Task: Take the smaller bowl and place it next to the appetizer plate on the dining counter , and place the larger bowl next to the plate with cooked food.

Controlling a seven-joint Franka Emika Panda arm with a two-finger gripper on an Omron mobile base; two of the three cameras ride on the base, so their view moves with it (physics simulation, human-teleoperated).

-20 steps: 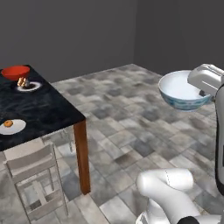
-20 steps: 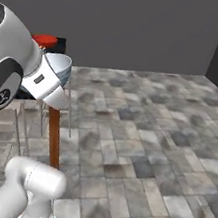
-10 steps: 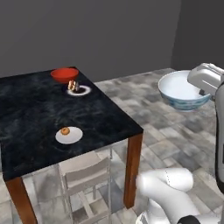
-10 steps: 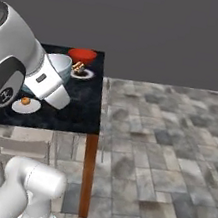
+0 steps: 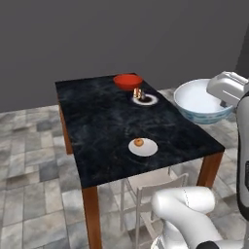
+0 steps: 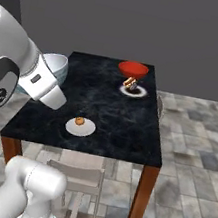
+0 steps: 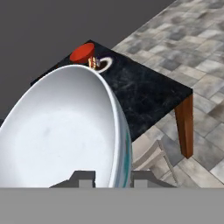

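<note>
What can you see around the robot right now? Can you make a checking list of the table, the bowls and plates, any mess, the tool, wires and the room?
Surface: black marble table with brown wooden legs, seen from its near end.
Job's things: small bowl, white inside and blue-patterned outside, held in the air past the table's right edge. Red bowl sits at the far end, right beside the white-rimmed plate with brown food. White plate with one orange bite sits near the front edge, no bowl beside it yet.
Clutter: nothing seen.
Tool: tool shut on the small bowl's rim.
Cables: nothing seen.
Surroundings: pale chair tucked under the near end, grey stone floor tiles, plain grey wall.
</note>
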